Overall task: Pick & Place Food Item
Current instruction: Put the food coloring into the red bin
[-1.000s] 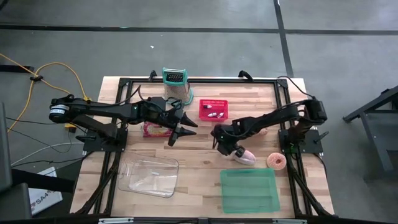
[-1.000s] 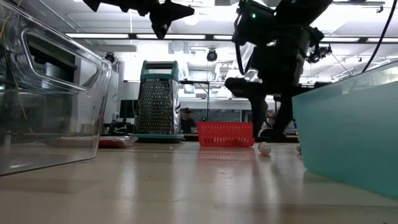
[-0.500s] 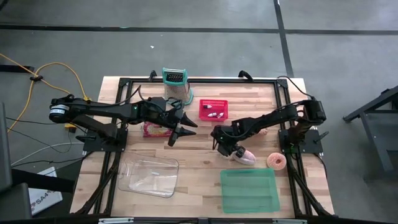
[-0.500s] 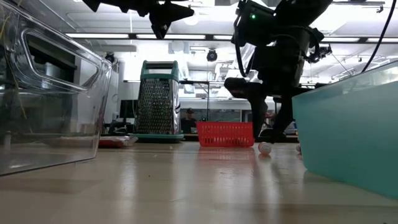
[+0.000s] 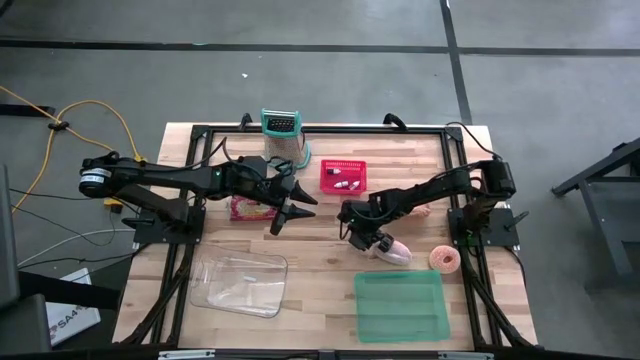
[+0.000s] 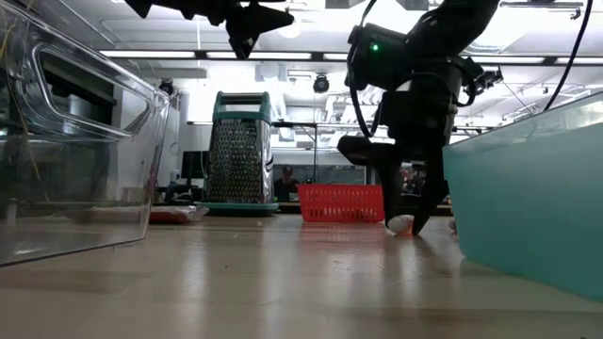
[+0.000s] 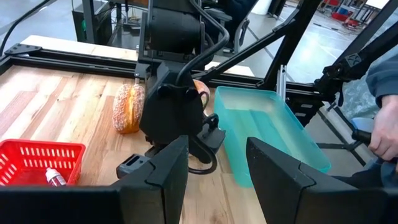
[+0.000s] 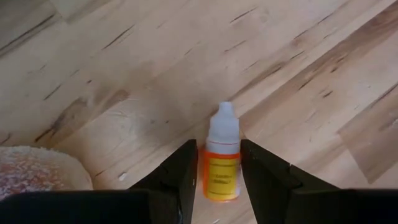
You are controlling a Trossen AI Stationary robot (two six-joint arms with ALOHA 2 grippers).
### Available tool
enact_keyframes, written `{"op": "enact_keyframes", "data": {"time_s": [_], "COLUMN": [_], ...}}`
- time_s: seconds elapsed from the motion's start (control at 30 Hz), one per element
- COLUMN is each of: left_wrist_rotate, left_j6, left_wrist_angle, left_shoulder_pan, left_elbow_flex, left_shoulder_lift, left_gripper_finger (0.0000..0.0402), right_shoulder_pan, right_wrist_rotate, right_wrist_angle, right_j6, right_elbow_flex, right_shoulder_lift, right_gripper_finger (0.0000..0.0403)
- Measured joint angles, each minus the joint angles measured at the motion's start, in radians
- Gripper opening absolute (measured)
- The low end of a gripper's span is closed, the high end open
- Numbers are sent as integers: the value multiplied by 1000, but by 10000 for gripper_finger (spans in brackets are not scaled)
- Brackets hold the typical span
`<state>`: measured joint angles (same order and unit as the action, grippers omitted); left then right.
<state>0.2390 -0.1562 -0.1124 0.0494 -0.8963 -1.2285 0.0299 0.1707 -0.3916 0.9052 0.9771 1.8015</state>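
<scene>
1. Small dropper bottle (image 8: 221, 163): white cap, orange label, lying flat on the wooden table (image 5: 320, 255). It sits between the 2 fingers of the right gripper (image 8: 216, 177), near the table's middle and in front of the red basket (image 5: 343, 176).
2. Right gripper: lowered to the tabletop, its fingers (image 8: 177, 171) flanking the bottle's labelled body on both sides. The jaws stand narrowly parted around the bottle; whether they press on it cannot be told. In the low view the gripper (image 6: 407, 218) reaches down to the board, with a pale rounded object at its tip.
3. Pink frosted pastry (image 5: 394, 250): lies just beside the right gripper, on the side nearer the green tray (image 5: 400, 306).
4. Sugared doughnut (image 5: 443, 259): rests near the right arm's base, apart from the pastry.
5. Red basket: holds small bottles, 1 visible in the left wrist view (image 7: 55, 178).
6. Left gripper (image 5: 290, 208): held above the table, left of centre, jaws open and empty; its fingers (image 7: 168, 171) point toward the right arm.
7. Grater (image 5: 282, 135): stands upright at the table's far edge.
8. Pink packet (image 5: 248, 208): lies under the left arm.
9. Clear container (image 5: 240, 284): sits at the near left.
10. A person's sleeve (image 7: 385, 74) shows beyond the table.
</scene>
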Motion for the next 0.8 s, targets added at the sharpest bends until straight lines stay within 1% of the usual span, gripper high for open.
{"op": "enact_keyframes", "data": {"time_s": [0.6,0.8], "left_wrist_rotate": [0,0], "left_j6": [9,6], "left_wrist_angle": [0,0], "left_shoulder_pan": [0,0], "left_elbow_flex": [0,0], "left_shoulder_lift": [0,0], "left_gripper_finger": [158,158], "right_shoulder_pan": [-11,-10], "right_wrist_rotate": [-4,-4], "right_wrist_angle": [6,6], "right_j6": [-22,-22], "right_elbow_flex": [-3,-3], "right_shoulder_lift": [-6,-6], "right_gripper_finger": [113,83]}}
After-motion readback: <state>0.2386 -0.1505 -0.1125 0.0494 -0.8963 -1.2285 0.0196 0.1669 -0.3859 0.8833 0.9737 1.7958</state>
